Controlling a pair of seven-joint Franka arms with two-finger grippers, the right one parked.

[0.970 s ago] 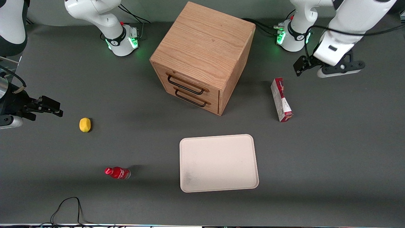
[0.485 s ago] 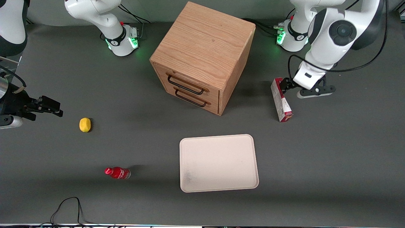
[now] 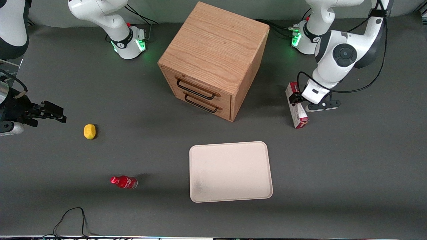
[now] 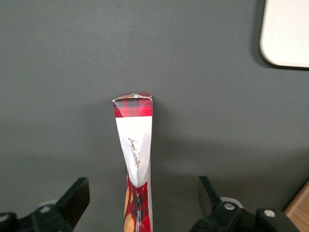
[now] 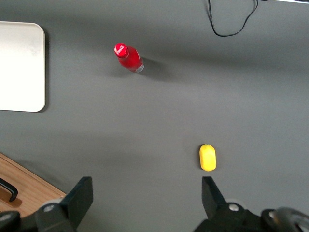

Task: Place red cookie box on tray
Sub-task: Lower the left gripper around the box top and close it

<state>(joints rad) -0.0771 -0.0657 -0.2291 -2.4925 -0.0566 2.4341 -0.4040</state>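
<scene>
Red cookie box [image 4: 136, 159] on table, cursive script illegible; claw [image 4: 140, 203] released, above it.

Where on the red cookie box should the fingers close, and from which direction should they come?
Across the narrow width of the red cookie box, near mid-length, coming from above. It stands on a long thin edge on the table, so its two broad faces are exposed. The open gripper is still above it, not yet with one finger per face.

The working arm [image 3: 343, 56] is glossy white with grey round joint caps, a black cable and a black claw [image 4: 140, 205].
</scene>
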